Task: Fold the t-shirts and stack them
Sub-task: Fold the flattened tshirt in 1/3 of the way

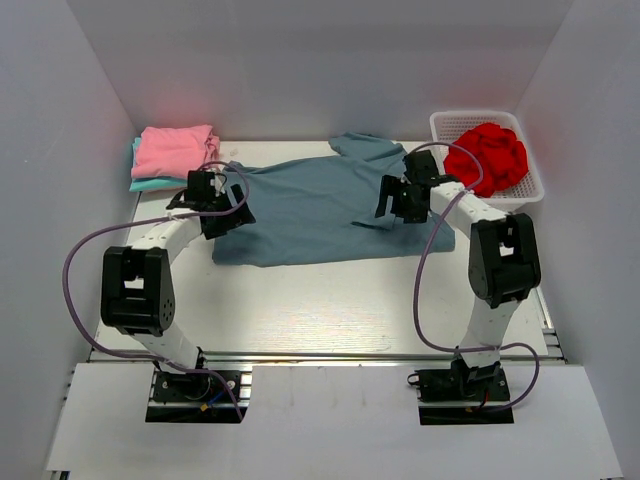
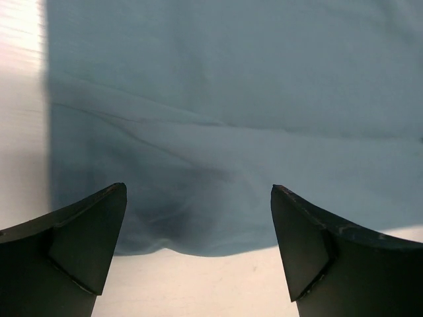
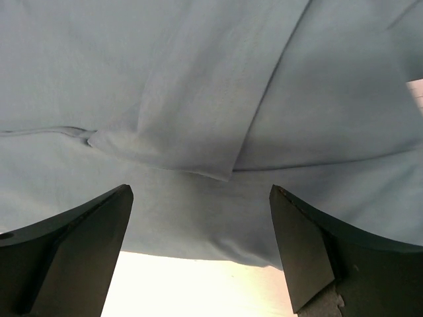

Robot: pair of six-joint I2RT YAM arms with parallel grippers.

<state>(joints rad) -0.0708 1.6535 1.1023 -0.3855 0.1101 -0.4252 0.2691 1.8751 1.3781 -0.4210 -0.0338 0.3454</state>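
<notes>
Your left pincer and right pincer both hung spread over the blue-grey t-shirt lying on the bench.

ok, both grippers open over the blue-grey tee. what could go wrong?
The right gripper hangs over a doubled-over flap of the blue-grey tee; it may pinch just one layer and skew the fold.
The left gripper sits at the tee's near edge; a shallow grab could slip.
The folded pink tee lies near the left arm; a swing might nudge it.
</notes>
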